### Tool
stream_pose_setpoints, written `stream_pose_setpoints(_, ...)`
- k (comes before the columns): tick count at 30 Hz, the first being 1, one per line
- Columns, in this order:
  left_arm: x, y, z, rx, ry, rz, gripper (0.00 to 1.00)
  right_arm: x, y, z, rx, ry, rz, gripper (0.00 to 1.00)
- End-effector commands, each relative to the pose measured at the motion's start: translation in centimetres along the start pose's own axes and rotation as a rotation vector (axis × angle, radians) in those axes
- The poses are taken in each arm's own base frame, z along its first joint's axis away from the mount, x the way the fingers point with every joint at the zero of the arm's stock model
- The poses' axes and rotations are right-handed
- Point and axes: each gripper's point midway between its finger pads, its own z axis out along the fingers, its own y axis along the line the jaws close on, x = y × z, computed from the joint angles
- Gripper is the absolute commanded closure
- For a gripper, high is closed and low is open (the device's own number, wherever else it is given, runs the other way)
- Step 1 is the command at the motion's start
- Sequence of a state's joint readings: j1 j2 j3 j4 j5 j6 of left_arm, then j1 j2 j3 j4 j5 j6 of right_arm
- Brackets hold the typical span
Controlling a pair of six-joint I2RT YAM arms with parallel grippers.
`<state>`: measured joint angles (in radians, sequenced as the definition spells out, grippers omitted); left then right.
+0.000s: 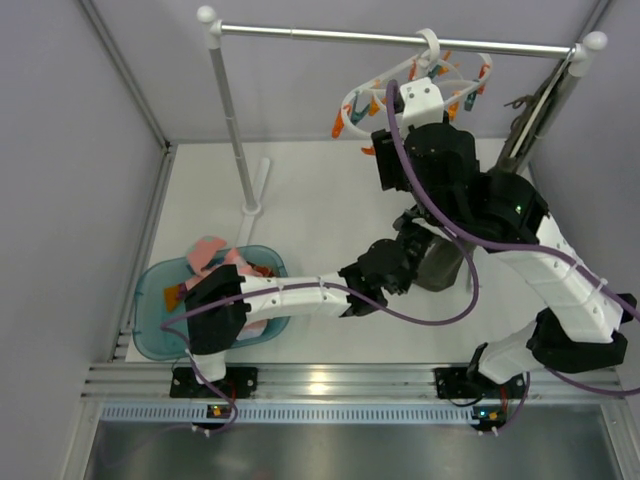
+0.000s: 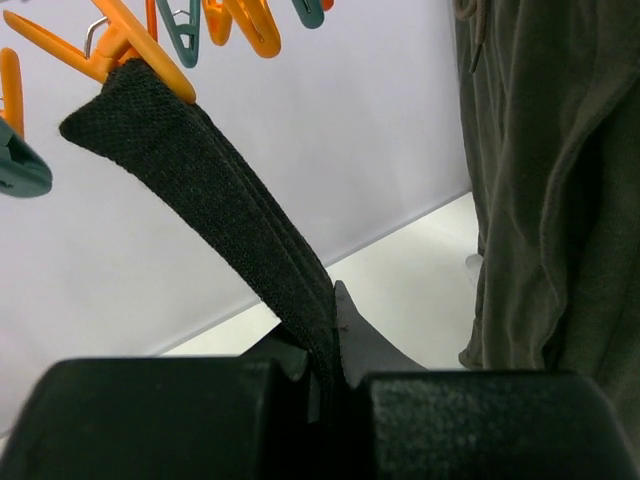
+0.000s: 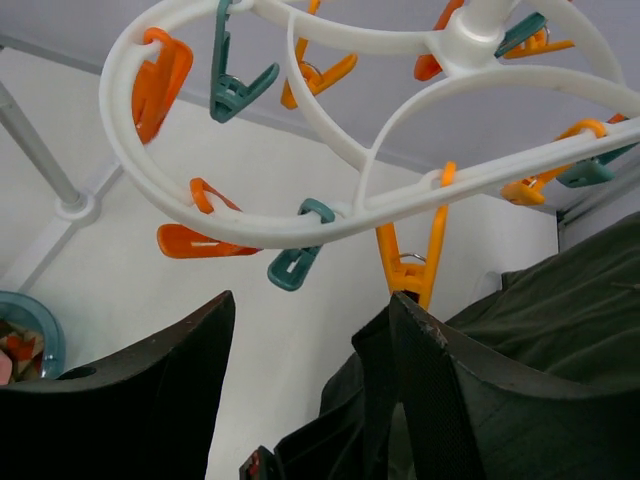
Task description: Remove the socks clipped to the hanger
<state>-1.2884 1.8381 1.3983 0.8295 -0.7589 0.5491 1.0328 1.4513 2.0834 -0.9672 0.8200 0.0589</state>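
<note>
Stretching rightward, left jaws pinch the black sock; raised right jaws gape beneath the hanger.

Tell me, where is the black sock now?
In the left wrist view the black sock runs from an orange clip at upper left down into the shut left hand, with the olive garment hanging to its right.

The white table carries a teal basin at its near left corner and the rack's foot farther back.
</note>
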Motion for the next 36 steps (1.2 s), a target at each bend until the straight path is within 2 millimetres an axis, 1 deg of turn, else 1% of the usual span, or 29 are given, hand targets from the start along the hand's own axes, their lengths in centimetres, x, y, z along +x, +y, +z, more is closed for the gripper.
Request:
stream_pose_setpoints(1,0.3,-0.8,0.1,0.027,0.005,-0.014,1.00,-1.4,-2.3,-2.5,0.009,-0.053,0.033,0.40)
stream_pose_setpoints(2,0.3,-0.8,0.1,0.029,0.004,-0.014,1.00,-1.2,-2.5,-2.5,0.012,-0.052,0.027,0.40)
stream_pose_setpoints(4,0.3,-0.6,0.1,0.027,0.004,-0.016,1.00,-1.5,-3.5,-2.7,0.051,-0.072,0.023,0.40)
stream_pose_setpoints(5,0.4,-0.6,0.1,0.028,0.005,-0.015,1.00,-1.2,-3.6,-2.4,0.071,-0.065,-0.023,0.39)
stream_pose_setpoints(6,0.2,-0.7,0.0,0.030,0.003,-0.020,1.00,-1.5,-4.1,-2.1,0.102,-0.075,-0.021,0.39)
stream_pose_setpoints(7,0.3,-0.8,0.0,0.036,0.002,-0.025,1.00,-1.4,-4.2,-1.7,0.109,-0.070,-0.049,0.39)
stream_pose_setpoints(8,0.4,-0.8,0.0,0.037,0.003,-0.027,1.00,-1.4,-4.0,-1.0,0.115,-0.061,-0.062,0.40)
stream_pose_setpoints(9,0.1,-0.7,0.0,0.037,-0.001,-0.035,1.00,-1.2,-4.5,-0.2,0.130,-0.047,-0.070,0.40)
stream_pose_setpoints(11,0.0,-0.7,0.0,0.039,-0.003,-0.042,1.00,-1.2,-4.5,0.7,0.144,-0.030,-0.092,0.40)
stream_pose_setpoints(14,-0.3,-0.7,0.0,0.043,-0.011,-0.046,1.00,-1.0,-4.0,1.4,0.146,-0.020,-0.123,0.40)
stream_pose_setpoints(16,-0.4,-0.7,-0.1,0.047,-0.013,-0.050,1.00,-1.3,-4.3,1.8,0.173,-0.035,-0.123,0.40)
stream_pose_setpoints(19,-0.8,-0.5,-0.3,0.056,-0.021,-0.069,1.00,-1.1,-4.7,2.4,0.200,-0.046,-0.131,0.43)
stream_pose_setpoints(20,-0.6,-0.6,-0.4,0.063,-0.020,-0.070,1.00,-1.3,-4.6,2.7,0.209,-0.056,-0.128,0.44)
stream_pose_setpoints(22,-1.0,-0.6,-0.5,0.072,-0.028,-0.082,1.00,-1.3,-5.1,3.0,0.259,-0.051,-0.155,0.44)
stream_pose_setpoints(23,-1.0,-0.7,-0.6,0.075,-0.029,-0.084,1.00,-1.1,-5.0,3.5,0.281,-0.047,-0.165,0.45)
stream_pose_setpoints(25,-1.1,-0.4,-0.6,0.067,-0.028,-0.081,1.00,-0.9,-5.3,3.8,0.308,-0.034,-0.185,0.46)
stream_pose_setpoints(28,-1.2,-0.2,-0.6,0.067,-0.031,-0.091,1.00,-0.8,-5.4,4.0,0.324,-0.041,-0.186,0.50)
stream_pose_setpoints(29,-1.1,-0.2,-0.8,0.071,-0.029,-0.091,1.00,-0.8,-5.4,4.0,0.324,-0.048,-0.181,0.55)
stream_pose_setpoints(30,-1.3,-0.2,-0.9,0.073,-0.032,-0.101,1.00,-1.1,-5.4,4.0,0.323,-0.059,-0.176,0.57)
stream_pose_setpoints(32,-1.1,-0.2,-1.0,0.078,-0.030,-0.098,1.00,-1.4,-5.4,4.0,0.325,-0.065,-0.177,0.60)
stream_pose_setpoints(34,-0.7,-0.2,-1.1,0.080,-0.023,-0.105,1.00,-1.5,-5.4,4.1,0.326,-0.068,-0.183,0.69)
stream_pose_setpoints(35,-0.6,-0.2,-1.1,0.083,-0.020,-0.109,1.00,-1.5,-5.2,4.1,0.317,-0.069,-0.182,0.78)
stream_pose_setpoints(36,-0.4,-0.1,-1.0,0.082,-0.016,-0.126,1.00,-1.5,-5.1,4.1,0.306,-0.072,-0.174,0.84)
